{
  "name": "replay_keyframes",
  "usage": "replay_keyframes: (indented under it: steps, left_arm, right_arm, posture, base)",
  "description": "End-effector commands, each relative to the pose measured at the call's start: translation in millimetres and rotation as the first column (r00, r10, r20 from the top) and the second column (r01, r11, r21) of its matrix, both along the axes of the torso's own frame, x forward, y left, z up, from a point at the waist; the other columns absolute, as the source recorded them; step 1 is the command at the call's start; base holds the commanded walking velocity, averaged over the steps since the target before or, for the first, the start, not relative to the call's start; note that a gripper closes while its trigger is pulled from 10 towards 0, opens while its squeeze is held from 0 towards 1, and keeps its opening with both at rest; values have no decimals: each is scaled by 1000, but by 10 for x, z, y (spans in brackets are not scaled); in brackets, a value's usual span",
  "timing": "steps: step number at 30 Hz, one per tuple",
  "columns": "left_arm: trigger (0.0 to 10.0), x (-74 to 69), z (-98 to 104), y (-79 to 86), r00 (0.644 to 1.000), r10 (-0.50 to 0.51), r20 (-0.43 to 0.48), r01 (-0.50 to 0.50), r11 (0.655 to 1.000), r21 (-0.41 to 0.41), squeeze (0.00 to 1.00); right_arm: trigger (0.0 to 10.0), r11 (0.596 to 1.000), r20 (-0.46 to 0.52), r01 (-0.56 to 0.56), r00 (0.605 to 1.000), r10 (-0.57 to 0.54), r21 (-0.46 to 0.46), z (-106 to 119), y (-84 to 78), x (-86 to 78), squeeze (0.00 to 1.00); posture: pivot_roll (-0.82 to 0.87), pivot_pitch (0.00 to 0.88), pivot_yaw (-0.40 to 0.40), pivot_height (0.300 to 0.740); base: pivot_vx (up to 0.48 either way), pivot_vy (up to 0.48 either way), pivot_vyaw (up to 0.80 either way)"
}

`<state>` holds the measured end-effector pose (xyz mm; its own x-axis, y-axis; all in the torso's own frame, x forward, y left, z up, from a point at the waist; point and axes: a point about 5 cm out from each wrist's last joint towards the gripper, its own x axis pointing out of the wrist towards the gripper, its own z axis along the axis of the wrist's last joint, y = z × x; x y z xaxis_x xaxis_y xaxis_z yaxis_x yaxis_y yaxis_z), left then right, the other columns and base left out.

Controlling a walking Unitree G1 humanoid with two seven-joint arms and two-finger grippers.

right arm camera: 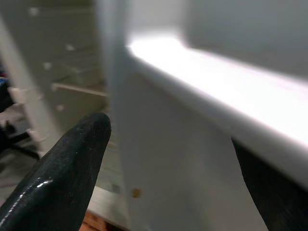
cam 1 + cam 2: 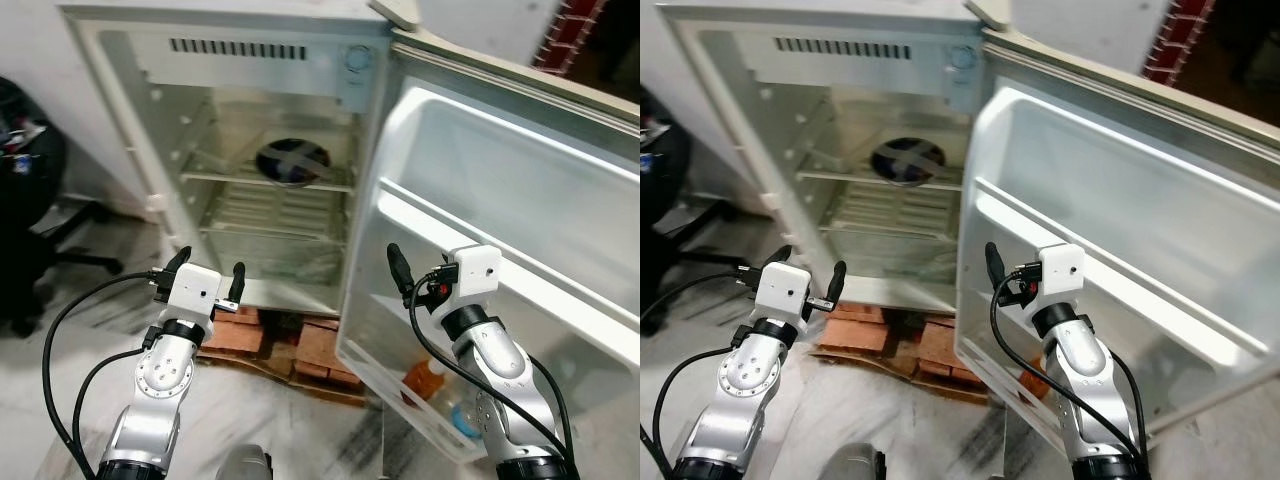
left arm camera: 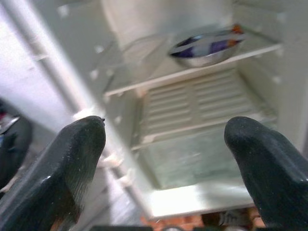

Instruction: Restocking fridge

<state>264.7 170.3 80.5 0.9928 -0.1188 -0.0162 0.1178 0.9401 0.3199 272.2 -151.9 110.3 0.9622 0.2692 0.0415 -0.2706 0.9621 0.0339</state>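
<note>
The white fridge (image 2: 130, 150) stands open, its door (image 2: 520, 190) swung out to the right. A metal bowl (image 2: 293, 161) sits on the upper wire shelf and is also seen in the left wrist view as the bowl (image 3: 207, 45). Low in the door's bottom rack are an orange bottle (image 2: 425, 380) and a clear bottle (image 2: 462, 415). My left gripper (image 2: 210, 263) is open and empty, held low in front of the fridge's interior. My right gripper (image 2: 420, 270) is open at the door's inner face, both fingers below a white door ledge.
Red bricks (image 2: 300, 345) prop the fridge on the marble floor. A black office chair (image 2: 30, 200) stands at the left. The door blocks the space to my right. The lower shelves inside the fridge are bare.
</note>
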Motion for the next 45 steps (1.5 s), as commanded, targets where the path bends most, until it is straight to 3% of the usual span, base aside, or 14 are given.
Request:
replay_keyframes:
  steps: [1,19,33,35,38,43,45]
  left_arm:
    - [10000,2,-9,27,1000,16,-8,-16,1000,4,0]
    - [10000,-23,-17,23,1000,14,-14,-14,1000,10,0]
    - [10000,-18,-23,-40,1000,-24,-13,23,1000,-4,0]
    - [10000,2,0,-21,1000,-20,2,20,1000,22,0]
    - [10000,82,104,142,999,16,33,-17,999,37,0]
    - [10000,95,115,185,999,16,33,-18,999,44,0]
    - [10000,94,171,180,997,6,72,-8,999,32,0]
  right_arm:
    - [10000,1000,35,0,999,1,-10,70,19,25,0]
    - [10000,999,41,-50,998,50,1,86,49,60,0]
    - [10000,1000,107,1,994,-2,15,222,14,138,0]
    - [10000,1000,112,-1,994,0,13,231,27,160,0]
    - [10000,1000,127,-8,992,6,12,272,66,188,0]
    - [10000,1000,128,-10,992,9,11,270,74,208,0]
    - [10000,1000,131,-3,991,3,4,266,63,218,0]
  posture:
    - [10,0,-20,731]
    - [22,0,-22,731]
    - [11,0,-27,740]
    - [23,0,-34,740]
    - [24,0,-37,740]
    - [22,0,-31,740]
    - [19,0,-27,740]
  base:
    - [-356,0,0]
    - [-353,0,0]
    - [0,0,0]
    - [0,0,0]
    - [0,0,0]
    - [0,0,0]
    - [0,-131,0]
